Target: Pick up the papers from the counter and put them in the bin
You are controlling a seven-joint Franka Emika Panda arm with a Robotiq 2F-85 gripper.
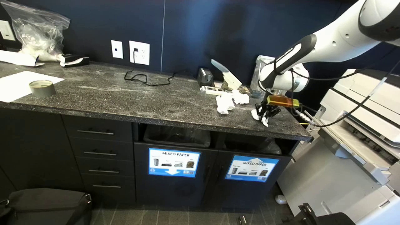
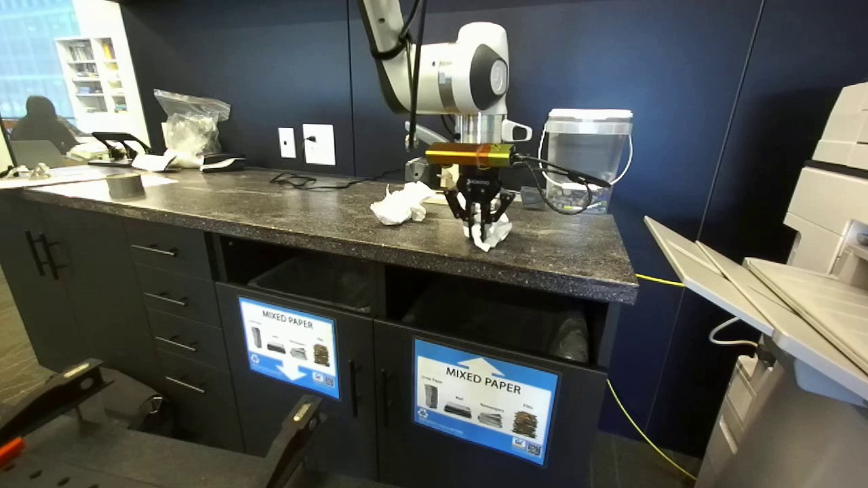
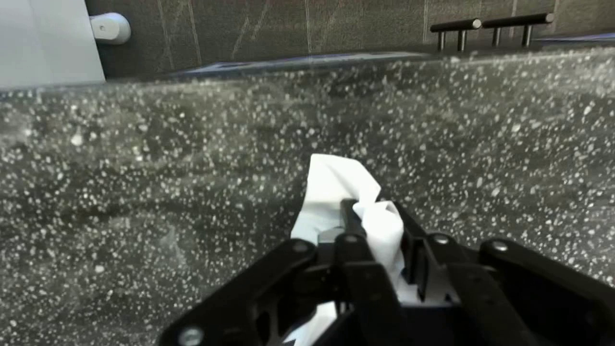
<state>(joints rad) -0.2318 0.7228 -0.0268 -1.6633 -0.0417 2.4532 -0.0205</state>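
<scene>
Crumpled paper [image 3: 331,190] was clamped between the fingers [image 3: 367,283], at or just above the tabletop [image 1: 175,107]. Further white paper wads [image 1: 225,104] lay nearby on the same surface. Below, two plastic-lined bins [image 1: 187,137] were installed behind MIXED PAPER labels [image 1: 174,162]; their contents could not be determined. The lidded clear bucket [image 2: 588,159] contained small items [image 2: 569,201] at its base; the zip-top bag [image 1: 37,28] contained whitish material [image 1: 40,49].

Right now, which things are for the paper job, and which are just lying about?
For the job:
gripper, closed on crumpled paper
loose white wads
counter
bins underneath; I can't tell which one gets the paper

Just lying about:
tape roll
plastic bag
black cord
bucket
flat sheet, probably
</scene>
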